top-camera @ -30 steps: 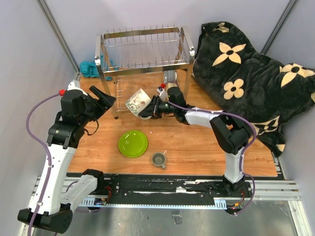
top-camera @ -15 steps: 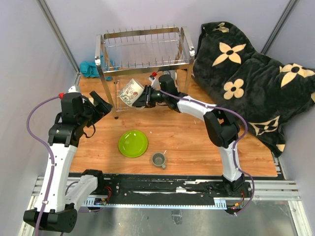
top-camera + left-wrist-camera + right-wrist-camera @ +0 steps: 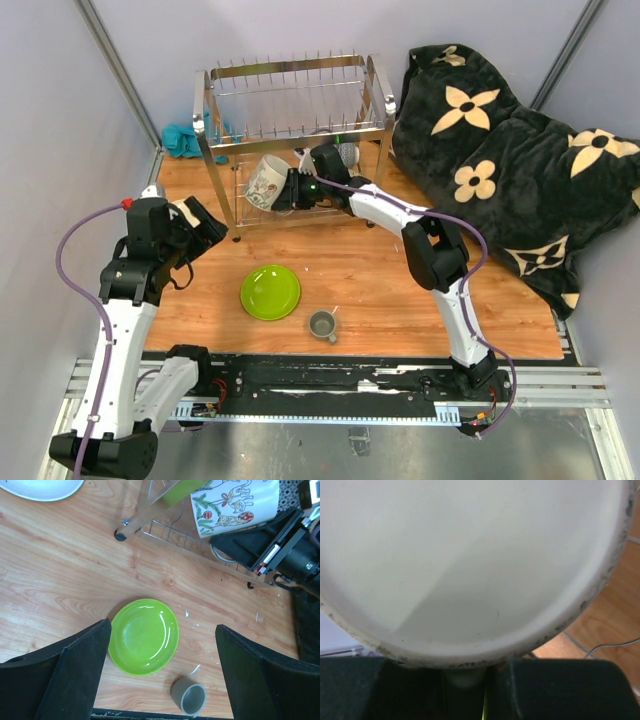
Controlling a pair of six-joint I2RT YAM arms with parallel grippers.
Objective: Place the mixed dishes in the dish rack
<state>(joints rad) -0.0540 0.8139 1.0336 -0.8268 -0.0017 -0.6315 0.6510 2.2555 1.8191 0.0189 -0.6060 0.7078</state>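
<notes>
The task is being judged as under way, with what looks like a further piece being delivered: the white mug with green inside (image 3: 265, 182) is being held on its side within the lower tier of the dish rack (image 3: 290, 65), just above that tier's wire shelf, and it is being pinched by the right hand (image 3: 292, 190), which is being reached in from the rack's front; whether the mug is touching the wires cannot be told. No dish is being seen standing among the prongs along the rack's top. Left to be loaded, as far as is being shown, are the lime-green plate (image 3: 270, 292), lying on the bench (image 3: 400, 290) in front of the rack, the small grey mug (image 3: 322, 324), standing farther out from the rack than that plate, and a pale plate (image 3: 40, 487), of which only an edge is being caught just left of the rack's front left leg; other dishes, if any, are lying out of view. The left hand (image 3: 162, 627) is being held spread wide and empty, out in front of the rack's left end and pointed toward the green plate. No brand, label or lettering is being made out on anything; the mug is being marked only by drawings of striped animals, leafy plants and red blossoms, and the black blanket (image 3: 500, 150) to the right of the rack is being patterned with cream flower shapes
</notes>
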